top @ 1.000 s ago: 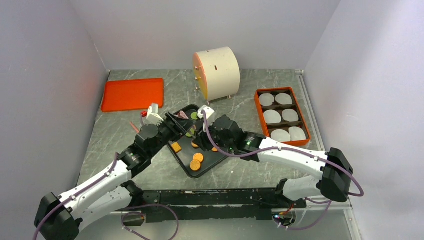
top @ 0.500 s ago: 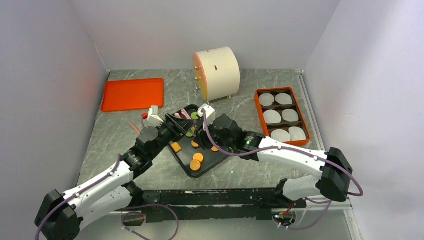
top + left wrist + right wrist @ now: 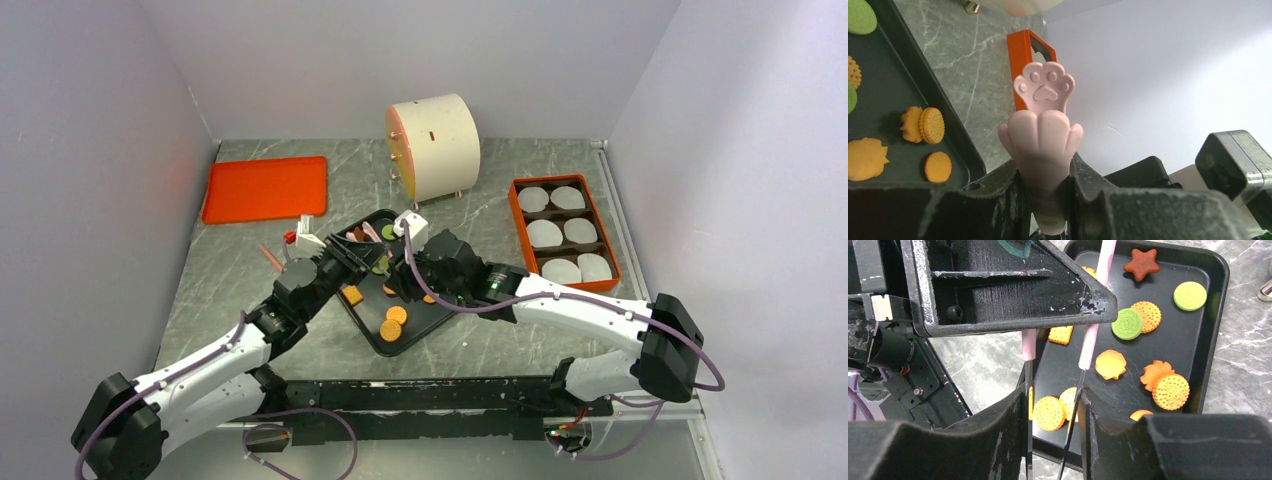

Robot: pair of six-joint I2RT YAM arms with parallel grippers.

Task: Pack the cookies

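Left end effector [image 3: 1047,192] clamped on pink paw-ended tongs [image 3: 1043,127], right end effector [image 3: 1053,415] with its fingers either side of the tongs' thin arms, whether it squeezes them cannot be told, cookies [image 3: 1128,323] lying loose in black tray [image 3: 1183,342] at worktop [image 3: 480,215] centre, orange compartment box [image 3: 548,181] at the tray's 3 o'clock.

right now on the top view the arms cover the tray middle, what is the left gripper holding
observer: the left wrist view shows the left gripper shut on pink paw-shaped tongs.
operator: is the right one on them too
observer: the right wrist view shows two thin prongs running between the right gripper and its fingers, close against their inner faces. I cannot tell whether it clamps them.
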